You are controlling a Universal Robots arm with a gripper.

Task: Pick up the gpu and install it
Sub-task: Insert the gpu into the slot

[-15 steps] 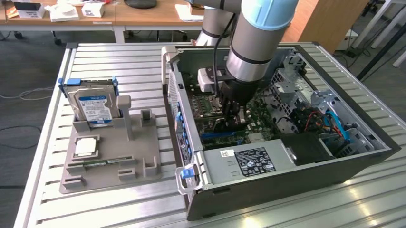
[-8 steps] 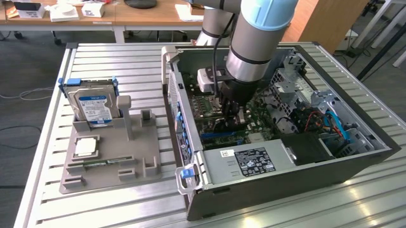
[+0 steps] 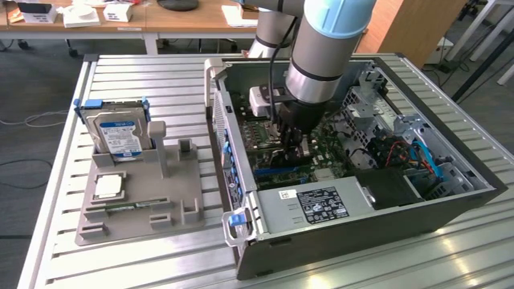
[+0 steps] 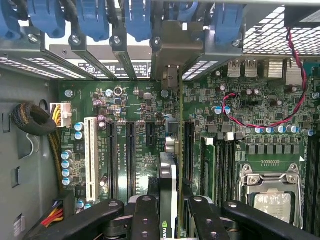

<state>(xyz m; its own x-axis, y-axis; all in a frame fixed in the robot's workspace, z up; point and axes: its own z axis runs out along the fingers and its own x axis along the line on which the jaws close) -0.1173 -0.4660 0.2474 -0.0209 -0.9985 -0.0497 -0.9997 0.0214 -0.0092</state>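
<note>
My gripper [image 3: 294, 141] reaches down into the open computer case [image 3: 362, 241], over the motherboard [image 4: 145, 100]. It is shut on the gpu [image 4: 169, 170], a thin black card that the wrist view catches edge-on between the two black fingers [image 4: 145, 215]. The card stands upright among the long black expansion slots [image 4: 130, 150]. Its metal bracket end [image 4: 170, 75] reaches to the case's rear slot openings. Whether its lower edge sits in a slot I cannot tell. From the exterior view the gpu [image 3: 283, 158] is a dark shape just under the fingers.
A silver hard drive [image 3: 119, 135] stands in the grey parts holder [image 3: 136, 205] on the exterior view's left, with a memory stick [image 3: 120, 206] standing on edge. The power supply [image 3: 317, 205] and cables crowd the case. A white slot [image 4: 90, 155] and the CPU socket [image 4: 272, 195] flank the card.
</note>
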